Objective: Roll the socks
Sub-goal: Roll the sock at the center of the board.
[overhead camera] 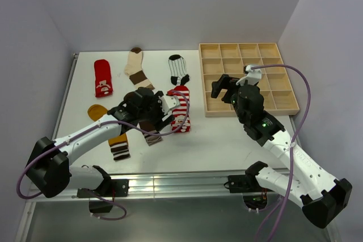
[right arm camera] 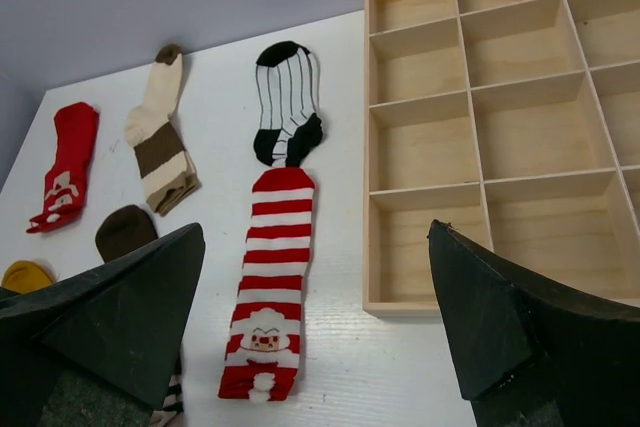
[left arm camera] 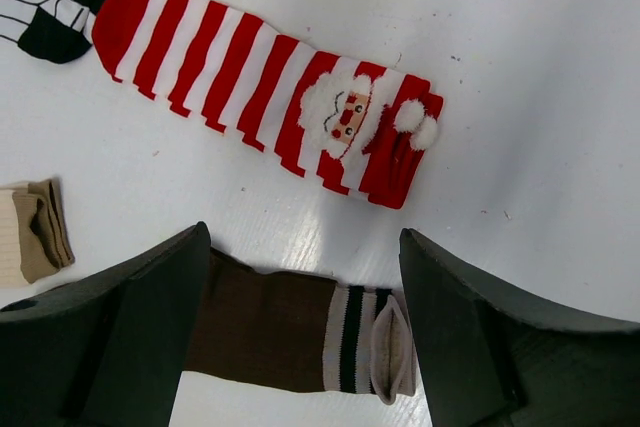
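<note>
We take the step in hand to be the first grasp on the red-white striped Santa sock. It lies flat on the surface [overhead camera: 227,134] to the left of the wooden compartment tray [overhead camera: 249,111]. It lies between the dark brown sock and the tray's left wall.

The left pincer [left arm camera: 300,237] hangs directly over the brown sock, jaws spread wide and holding nothing. The right pincer [right arm camera: 315,232] hovers above the tray's left edge, equally wide and empty.

The brown sock's long axis runs roughly parallel to the tray's left wall, slanted a little. Its rounded toe points toward the tray's far side and its striped cuff toward the near side. In the left wrist view the cuff's end looks slightly turned over.

To roll the Santa sock well, we would:
- come down at one end rather than mid-length;
- pinch both fabric layers together;
- turn the roll straight along its long axis so it stays square instead of coning.

The brown sock lies near but apart, pointing much the same way. We judge the main risk to be a jaw catching its cuff, so the descent should go toward the tray, onto the Santa sock.
</note>
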